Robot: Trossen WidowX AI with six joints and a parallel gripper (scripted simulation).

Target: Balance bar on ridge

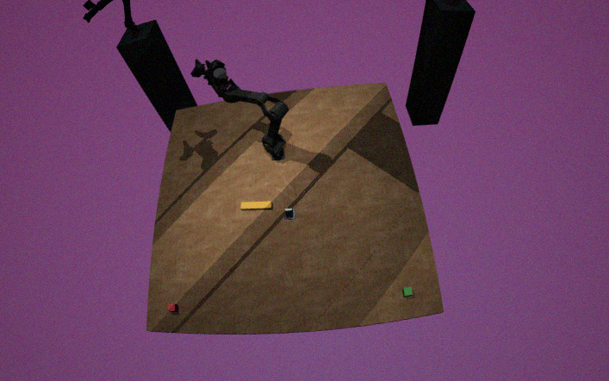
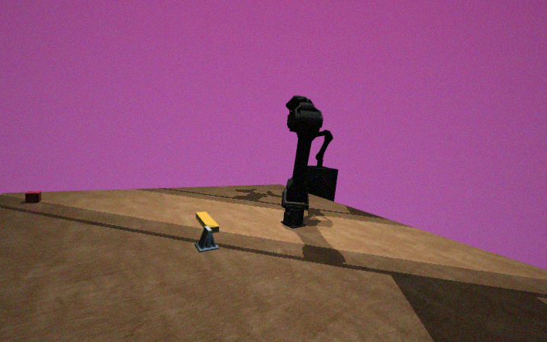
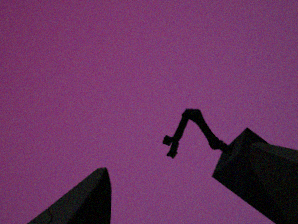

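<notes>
The yellow bar lies flat on the table, its near end a little short of the ridge. The small ridge has a pale top edge and a blue-grey foot, and stands upright with nothing across it. My gripper is open and empty, held high over the back left of the table in the top view, well away from bar and ridge. Its two fingers show apart against the purple background in the wrist view. In the exterior view its fingers cannot be made out behind the arm.
A red block lies near the front left corner in the top view, a green block near the front right. Dark pillars stand behind the table; the left one carries another arm.
</notes>
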